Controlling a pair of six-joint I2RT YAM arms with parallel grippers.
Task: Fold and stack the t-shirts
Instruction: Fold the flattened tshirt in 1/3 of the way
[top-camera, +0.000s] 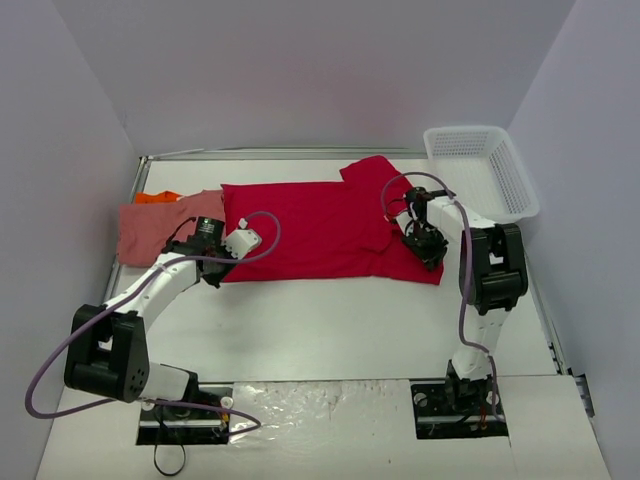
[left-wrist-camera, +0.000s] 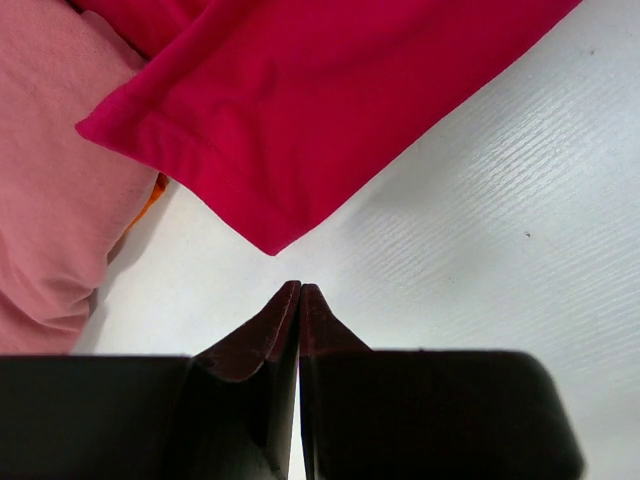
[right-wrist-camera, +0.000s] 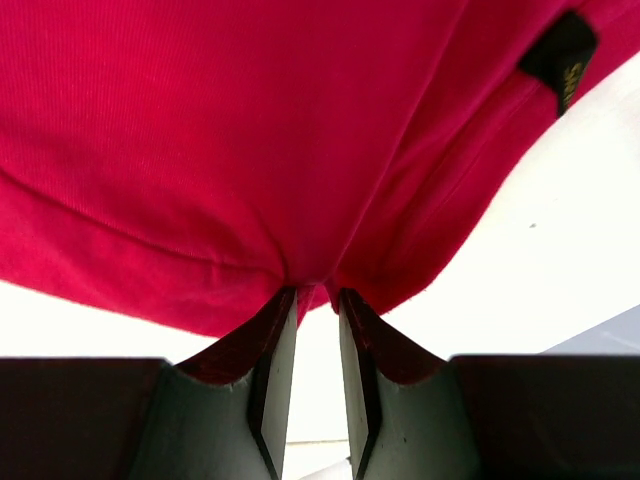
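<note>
A bright red t-shirt (top-camera: 320, 230) lies spread flat across the middle of the table. My right gripper (top-camera: 428, 250) is at its right edge. In the right wrist view the fingers (right-wrist-camera: 318, 295) stand slightly apart, open, with a puckered fold of the red t-shirt (right-wrist-camera: 250, 130) still between their tips. My left gripper (top-camera: 213, 272) is low at the shirt's near left corner. It is shut and empty (left-wrist-camera: 300, 288), just short of the red corner (left-wrist-camera: 330, 100). A salmon pink t-shirt (top-camera: 150, 228) lies folded at the left, over an orange t-shirt (top-camera: 157, 197) of which only a bit shows.
A white mesh basket (top-camera: 480, 170) stands at the back right corner. White walls close in the table on three sides. A black label (right-wrist-camera: 560, 50) is sewn on the red shirt's edge. Bare white table lies in front of the shirt, toward the arm bases.
</note>
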